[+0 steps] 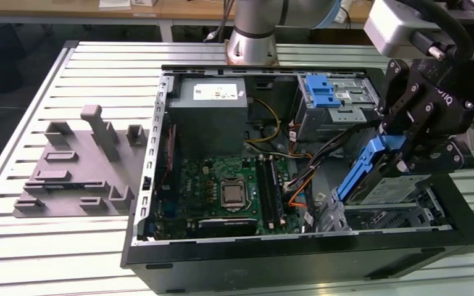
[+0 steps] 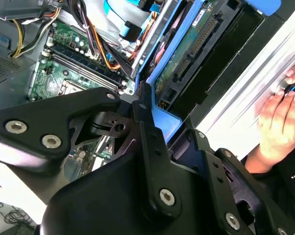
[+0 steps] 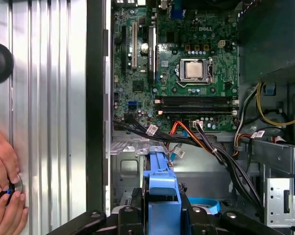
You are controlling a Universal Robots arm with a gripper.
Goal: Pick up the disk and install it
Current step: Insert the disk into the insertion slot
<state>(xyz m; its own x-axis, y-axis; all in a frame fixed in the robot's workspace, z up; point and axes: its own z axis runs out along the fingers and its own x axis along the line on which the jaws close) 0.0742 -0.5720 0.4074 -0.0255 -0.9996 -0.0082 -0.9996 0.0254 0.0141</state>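
At the exterior view's right, the arm hangs down from the upper corner. Its gripper (image 1: 395,159) has its jaws pinching the disk (image 1: 389,185), tilted on edge over the computer case's (image 1: 303,250) lower-right bay.

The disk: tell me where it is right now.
At the exterior view's right, the disk is held tilted in the jaws, over the drive bay in a corner of the open computer case.
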